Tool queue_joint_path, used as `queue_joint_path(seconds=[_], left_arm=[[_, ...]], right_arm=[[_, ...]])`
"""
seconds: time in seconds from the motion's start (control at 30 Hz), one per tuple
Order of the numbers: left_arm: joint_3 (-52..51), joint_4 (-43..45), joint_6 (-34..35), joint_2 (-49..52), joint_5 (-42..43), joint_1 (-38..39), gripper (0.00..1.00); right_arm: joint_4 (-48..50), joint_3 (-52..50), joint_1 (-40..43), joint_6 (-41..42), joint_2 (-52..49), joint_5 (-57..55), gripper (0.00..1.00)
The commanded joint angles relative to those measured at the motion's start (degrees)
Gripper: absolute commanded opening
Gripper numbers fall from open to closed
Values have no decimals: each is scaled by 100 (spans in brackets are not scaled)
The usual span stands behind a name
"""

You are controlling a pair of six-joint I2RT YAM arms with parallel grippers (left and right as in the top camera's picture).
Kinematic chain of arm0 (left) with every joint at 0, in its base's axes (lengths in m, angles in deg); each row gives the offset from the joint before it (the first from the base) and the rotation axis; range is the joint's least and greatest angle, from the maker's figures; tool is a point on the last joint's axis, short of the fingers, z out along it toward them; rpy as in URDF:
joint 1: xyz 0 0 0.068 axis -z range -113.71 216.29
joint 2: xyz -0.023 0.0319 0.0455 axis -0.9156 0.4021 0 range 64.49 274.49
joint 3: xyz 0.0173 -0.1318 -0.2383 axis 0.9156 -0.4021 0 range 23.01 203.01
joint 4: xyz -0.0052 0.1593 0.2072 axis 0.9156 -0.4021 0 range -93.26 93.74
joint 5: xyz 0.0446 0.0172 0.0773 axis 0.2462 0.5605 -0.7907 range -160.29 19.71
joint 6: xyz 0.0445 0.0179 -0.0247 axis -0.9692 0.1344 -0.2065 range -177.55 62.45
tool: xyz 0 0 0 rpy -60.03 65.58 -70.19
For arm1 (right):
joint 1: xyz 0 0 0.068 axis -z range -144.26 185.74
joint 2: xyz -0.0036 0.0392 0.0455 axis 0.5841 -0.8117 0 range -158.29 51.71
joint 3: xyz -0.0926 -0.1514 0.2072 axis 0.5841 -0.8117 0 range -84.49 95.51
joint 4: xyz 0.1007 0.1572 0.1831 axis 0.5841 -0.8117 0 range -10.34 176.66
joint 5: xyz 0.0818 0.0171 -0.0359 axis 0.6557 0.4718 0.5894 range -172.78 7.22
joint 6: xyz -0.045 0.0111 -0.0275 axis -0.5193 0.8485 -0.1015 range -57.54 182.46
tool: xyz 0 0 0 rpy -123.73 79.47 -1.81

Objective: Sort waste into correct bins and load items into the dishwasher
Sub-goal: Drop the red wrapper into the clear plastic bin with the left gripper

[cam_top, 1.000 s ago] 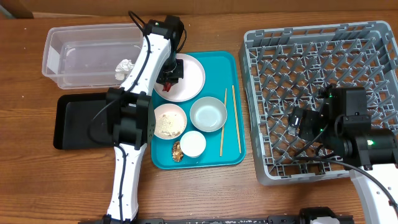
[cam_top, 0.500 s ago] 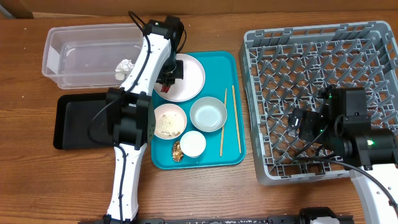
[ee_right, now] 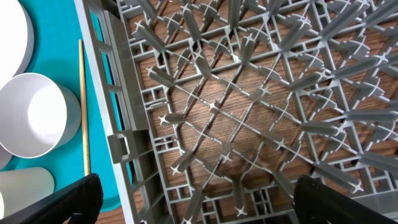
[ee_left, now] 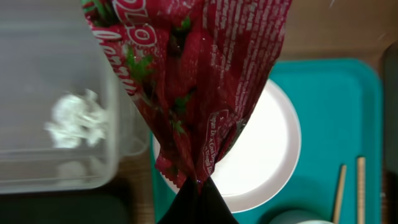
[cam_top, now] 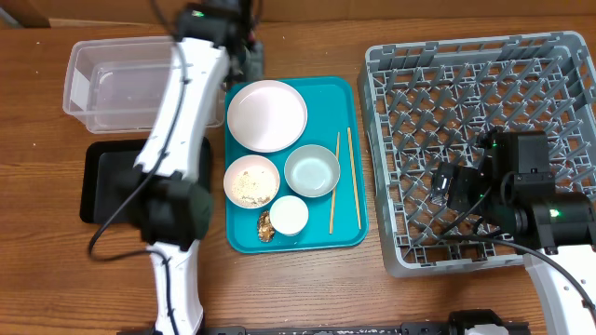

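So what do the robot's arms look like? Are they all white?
Not all white. The left arm has long white tubes joined by chunky black joints, and a thin black cable loops beside it. The right arm is mostly black blocks with a tiny green light and a white part at the bottom. Its fingers are black.

Left wrist cam: crinkled red wrapper point(ee_left: 199, 81) runs off top edge, held at left hand's dark fingertips. Crumpled white napkin point(ee_left: 78, 118) in clear plastic tub point(ee_left: 37, 62) is blurry. Overhead: left arm point(cam_top: 182, 112) hides napkin, hand's a blur.
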Motion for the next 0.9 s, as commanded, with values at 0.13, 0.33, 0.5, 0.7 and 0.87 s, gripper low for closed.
queue_joint_path(seconds=[0.13, 0.33, 0.5, 0.7, 0.87], left_arm=[[74, -72, -24, -151, 7, -918, 4], [37, -223, 2, 151, 15, -1467, 4], [24, -428, 2, 538, 13, -1685, 4], [24, -632, -4, 763, 7, -1740, 36], [50, -625, 2, 496, 7, -1749, 62]], right_arm=[[15, 160, -33, 7, 48, -37, 100], [15, 160, -33, 9, 48, -35, 100], [11, 160, -33, 9, 48, -35, 100], [9, 160, -33, 9, 48, -35, 100], [7, 160, -33, 7, 48, -35, 100]])
